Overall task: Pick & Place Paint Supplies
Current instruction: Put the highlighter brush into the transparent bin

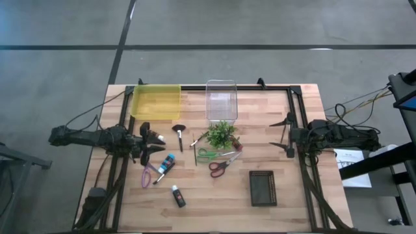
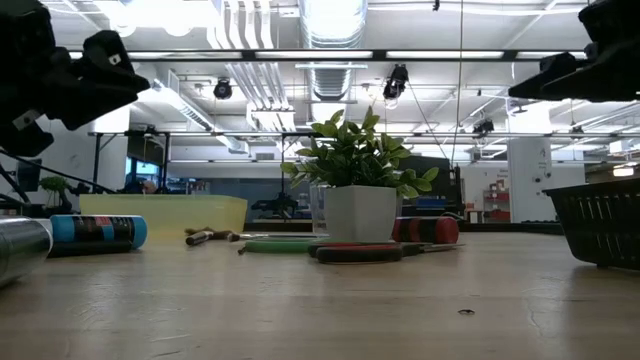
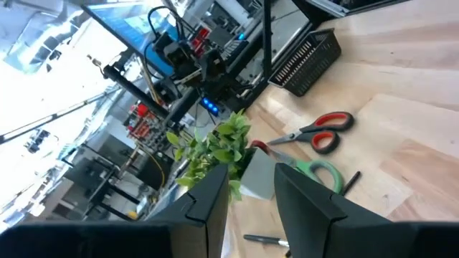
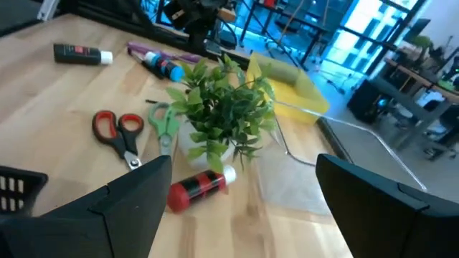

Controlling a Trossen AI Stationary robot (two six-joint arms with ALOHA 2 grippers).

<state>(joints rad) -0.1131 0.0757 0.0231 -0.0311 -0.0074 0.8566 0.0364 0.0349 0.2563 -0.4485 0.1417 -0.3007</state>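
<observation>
The left gripper (image 1: 156, 143) hovers over the left side of the table (image 1: 286, 201), its jaws parted with nothing between them. Just in front of it lie the purple scissors (image 1: 147, 175) and the blue paint tube (image 1: 167, 162), set close together. A descent aimed at one could nudge the other, and the tube, being round, would likely roll away across the wood.

The black tube with the white cap (image 1: 178, 195) lies apart nearer the front edge, where a bump might send it off the table. Behind the gripper, the yellow tray (image 1: 156, 101) sits at the back left.

Toward the middle, a fan brush (image 1: 179, 135) and a thin dark brush (image 1: 195, 155) lie flat; such slim handles give closing jaws little to catch, so a grasp may slip. The potted plant (image 1: 221, 134) stands among the green scissors (image 1: 208, 154), the red scissors (image 1: 221, 166) and a red tube (image 4: 201, 188). An arm reaching there could tip the pot or snag its leaves. Behind the plant is a clear bin (image 1: 221, 99).

The black basket (image 1: 262, 188) rests front right. The right gripper (image 1: 284, 134) moves at the right edge, its jaws wide apart and empty.
</observation>
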